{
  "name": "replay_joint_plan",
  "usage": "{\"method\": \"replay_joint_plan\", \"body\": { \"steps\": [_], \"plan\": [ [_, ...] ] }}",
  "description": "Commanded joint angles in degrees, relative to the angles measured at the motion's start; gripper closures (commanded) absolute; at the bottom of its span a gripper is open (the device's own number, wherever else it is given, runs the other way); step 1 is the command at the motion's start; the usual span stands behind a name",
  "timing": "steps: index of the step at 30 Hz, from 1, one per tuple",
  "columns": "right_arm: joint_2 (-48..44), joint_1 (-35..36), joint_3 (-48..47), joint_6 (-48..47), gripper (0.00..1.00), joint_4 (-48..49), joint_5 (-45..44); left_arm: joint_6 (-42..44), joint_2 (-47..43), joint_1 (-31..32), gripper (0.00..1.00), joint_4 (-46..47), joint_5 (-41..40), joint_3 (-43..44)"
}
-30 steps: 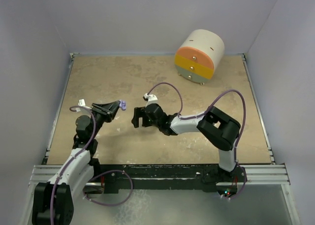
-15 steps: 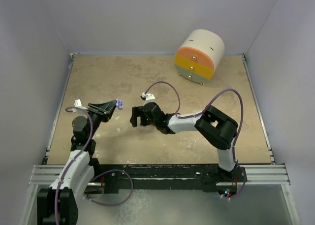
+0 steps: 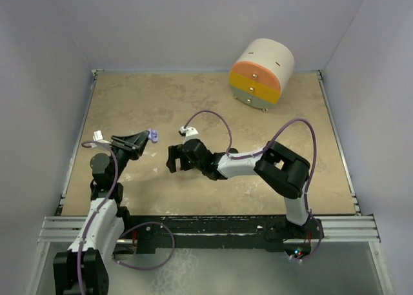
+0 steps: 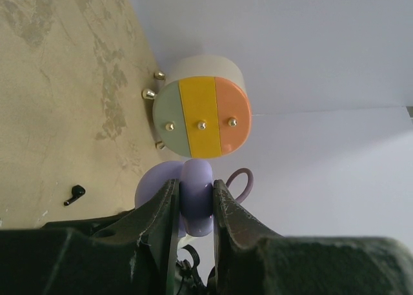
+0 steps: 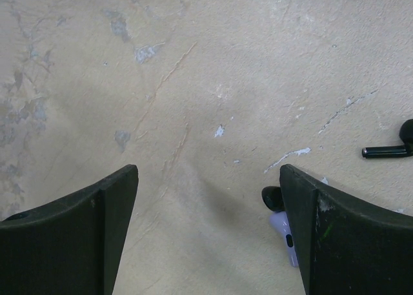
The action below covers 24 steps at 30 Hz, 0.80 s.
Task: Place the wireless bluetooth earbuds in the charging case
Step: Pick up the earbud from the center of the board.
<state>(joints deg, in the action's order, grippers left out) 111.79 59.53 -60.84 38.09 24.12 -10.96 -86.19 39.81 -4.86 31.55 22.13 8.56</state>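
**A:** What is the left gripper [image 4: 193, 186] doing?

**B:** Its two dark fingers are pinched on a lavender charging case [image 4: 197, 208]. The case is glossy and rounded, with two smooth lobes showing past the fingertips. Whether anything sits inside it cannot be told.

**A:** And the right gripper [image 5: 208, 172]?

**B:** It is spread wide, holds nothing, and points down at the tan table [image 5: 193, 62]. A lavender earbud [image 5: 285, 233] with a black ear tip lies just inside the finger [image 5: 348, 237] at the lower right of that wrist view. A black earbud [image 5: 389, 146], with a short stem, lies at the right edge.

**A:** How are the arms posed?

**B:** Seen from overhead, the left arm [image 3: 103, 201] stands up at the lower left. Its gripper is held clear of the table and aimed toward mid-frame. The right arm [image 3: 284, 169] bends at the elbow and reaches low to the centre. The two grippers are near each other but apart.

**A:** Any containers?

**B:** A round cream drawer unit [image 3: 261, 74] stands at the upper right. It has green, yellow and orange drawer fronts, all closed, each with a brass knob.
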Motion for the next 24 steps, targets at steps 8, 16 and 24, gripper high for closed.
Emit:
{"method": "replay_joint_plan", "body": {
  "steps": [8, 16, 24],
  "plan": [
    [-4.9, -1.4, -2.3, -3.8, 0.07, -4.3, -9.0, -0.6, 0.2, -1.4, 1.0, 2.6, 2.1, 1.4],
    [-14.3, -2.9, 0.9, -8.4, 0.1, -10.0, -13.5, -0.3, 1.1, -1.6, 1.0, 3.1, 2.4, 1.7],
    [-19.0, -2.1, 6.1, -10.0, 0.29, -13.9, -8.9, -0.3, 2.2, -1.5, 1.0, 4.0, 3.5, 1.9]
  ]
}}
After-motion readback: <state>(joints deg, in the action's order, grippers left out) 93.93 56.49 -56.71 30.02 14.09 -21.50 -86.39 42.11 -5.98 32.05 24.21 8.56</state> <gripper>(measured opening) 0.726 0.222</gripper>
